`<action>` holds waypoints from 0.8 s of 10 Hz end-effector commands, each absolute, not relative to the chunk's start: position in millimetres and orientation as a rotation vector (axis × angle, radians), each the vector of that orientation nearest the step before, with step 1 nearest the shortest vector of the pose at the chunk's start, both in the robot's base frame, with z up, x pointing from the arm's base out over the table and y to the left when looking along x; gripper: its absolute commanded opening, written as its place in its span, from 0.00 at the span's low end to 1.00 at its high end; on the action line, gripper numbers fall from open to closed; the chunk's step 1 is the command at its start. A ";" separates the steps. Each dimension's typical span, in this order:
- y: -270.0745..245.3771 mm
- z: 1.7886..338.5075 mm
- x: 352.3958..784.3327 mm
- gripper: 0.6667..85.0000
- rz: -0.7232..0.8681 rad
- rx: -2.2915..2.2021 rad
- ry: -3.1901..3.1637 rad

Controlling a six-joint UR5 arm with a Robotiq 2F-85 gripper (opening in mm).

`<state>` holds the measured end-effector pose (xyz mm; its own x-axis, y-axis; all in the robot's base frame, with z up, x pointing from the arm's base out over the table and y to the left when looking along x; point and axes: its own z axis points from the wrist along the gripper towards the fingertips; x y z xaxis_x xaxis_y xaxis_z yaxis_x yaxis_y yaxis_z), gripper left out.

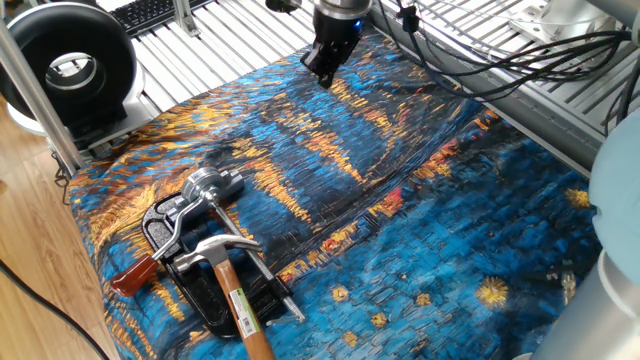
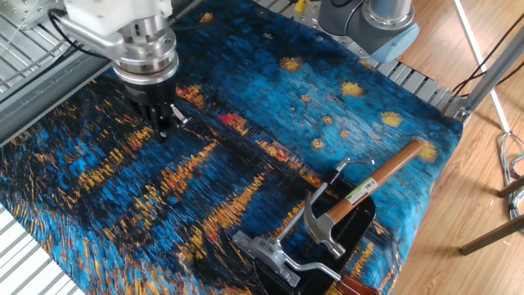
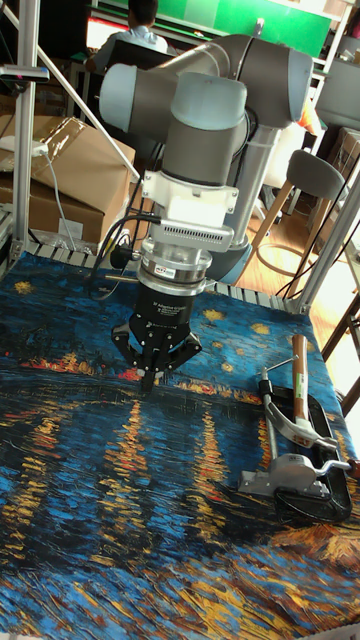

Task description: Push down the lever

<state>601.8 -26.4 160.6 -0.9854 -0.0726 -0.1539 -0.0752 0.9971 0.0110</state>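
From the hammer (image 1: 228,285), I see the lever (image 1: 165,245) just beside its head at the near-left corner of the counter (image 1: 420,250), red end toward the counter's edge and pivot inboard, untouched and free to be pressed from above. My hand (image 1: 324,72) is well apart from the hammer by the far edge, fingertips together, holding nothing, with bare cloth between.

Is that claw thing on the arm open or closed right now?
Closed. The tool has its fingers drawn together to a point above the cloth, holding nothing.
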 end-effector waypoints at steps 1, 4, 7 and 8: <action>-23.0 170.4 600.0 0.01 -0.002 -0.019 2.989; -17.1 168.7 582.3 0.01 -0.001 -0.012 3.058; -21.5 174.8 576.7 0.01 -0.023 0.018 3.059; -21.0 174.8 584.1 0.01 0.000 0.018 3.031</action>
<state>581.4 -22.2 171.1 -0.9957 -0.0017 -0.0927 -0.0002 0.9999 -0.0164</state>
